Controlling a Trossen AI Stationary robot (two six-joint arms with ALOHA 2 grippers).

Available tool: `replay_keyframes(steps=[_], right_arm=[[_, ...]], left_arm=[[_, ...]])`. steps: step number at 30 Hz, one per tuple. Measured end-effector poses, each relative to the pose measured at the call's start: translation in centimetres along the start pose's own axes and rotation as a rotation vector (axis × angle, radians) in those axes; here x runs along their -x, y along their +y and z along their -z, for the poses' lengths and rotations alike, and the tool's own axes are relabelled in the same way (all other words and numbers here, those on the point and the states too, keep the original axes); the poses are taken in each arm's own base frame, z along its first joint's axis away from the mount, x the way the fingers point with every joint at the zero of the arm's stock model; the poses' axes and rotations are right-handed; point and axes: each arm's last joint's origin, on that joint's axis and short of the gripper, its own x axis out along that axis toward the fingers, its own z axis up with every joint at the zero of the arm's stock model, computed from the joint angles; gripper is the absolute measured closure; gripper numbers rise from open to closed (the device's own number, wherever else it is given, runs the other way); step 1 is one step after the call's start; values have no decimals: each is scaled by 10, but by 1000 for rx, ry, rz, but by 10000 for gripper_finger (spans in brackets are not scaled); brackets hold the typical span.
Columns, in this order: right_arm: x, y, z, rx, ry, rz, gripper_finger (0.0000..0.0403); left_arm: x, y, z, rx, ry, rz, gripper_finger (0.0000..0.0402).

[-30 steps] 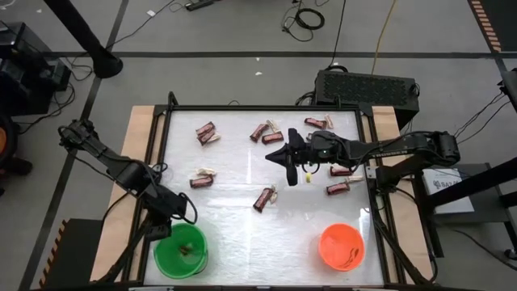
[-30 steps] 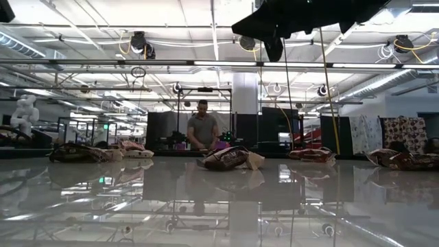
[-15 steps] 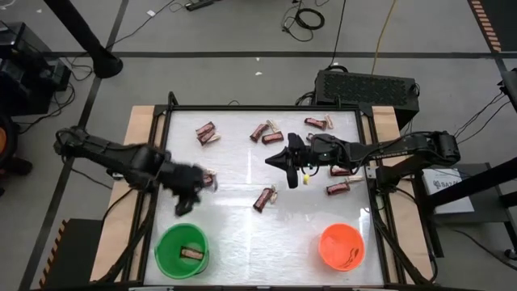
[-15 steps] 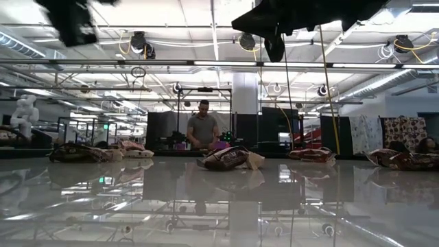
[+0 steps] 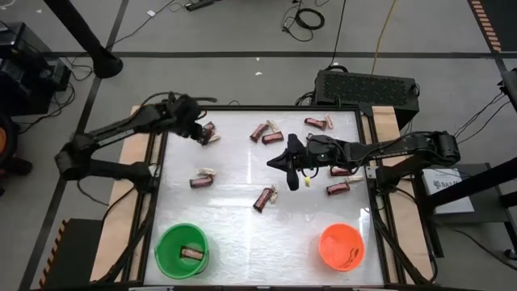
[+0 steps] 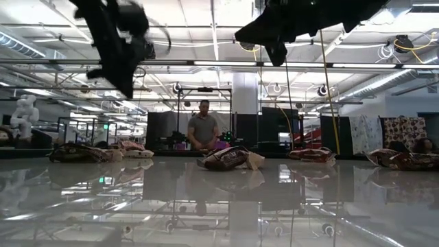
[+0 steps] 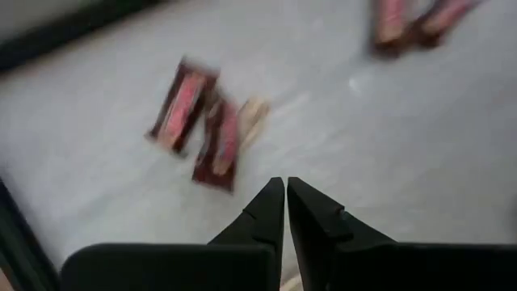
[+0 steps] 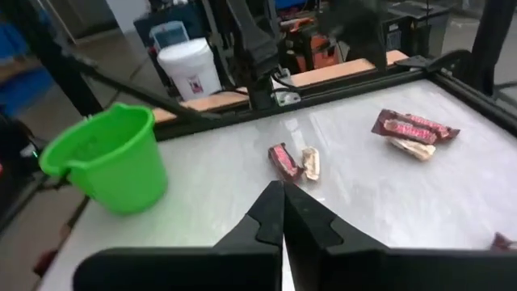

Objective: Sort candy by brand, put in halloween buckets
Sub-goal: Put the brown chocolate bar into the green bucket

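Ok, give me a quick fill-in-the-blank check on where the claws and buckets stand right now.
1. The left claw hovers over three candies near the table's far ____ corner.
2. The one bar visible in a bucket lies in the ____ bucket.
3. The right claw hangs above the table with its fingers ____.
4. The orange bucket stands at the near ____ corner.

Missing words: left; green; shut; right
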Motion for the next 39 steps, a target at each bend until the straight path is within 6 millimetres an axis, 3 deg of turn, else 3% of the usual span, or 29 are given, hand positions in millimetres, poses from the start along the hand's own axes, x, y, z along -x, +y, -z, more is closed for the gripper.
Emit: replay_keyframes(steps=[8, 16, 25, 31, 39], right_arm=[[0, -3, -1, 103, -3, 7, 403], [2, -23, -7, 75, -28, 77, 403], [3, -29, -8, 52, -33, 97, 403], [3, -29, -8, 52, -33, 95, 403], [3, -28, -8, 53, -29, 94, 403]], left_arm=[[-45, 15, -14, -13, 171, -36, 358], [-63, 17, -16, -95, 207, -141, 262], [-100, 21, -17, -117, 316, -184, 180], [-114, 21, -20, -122, 308, -183, 162], [-115, 21, -20, -137, 315, -158, 162]])
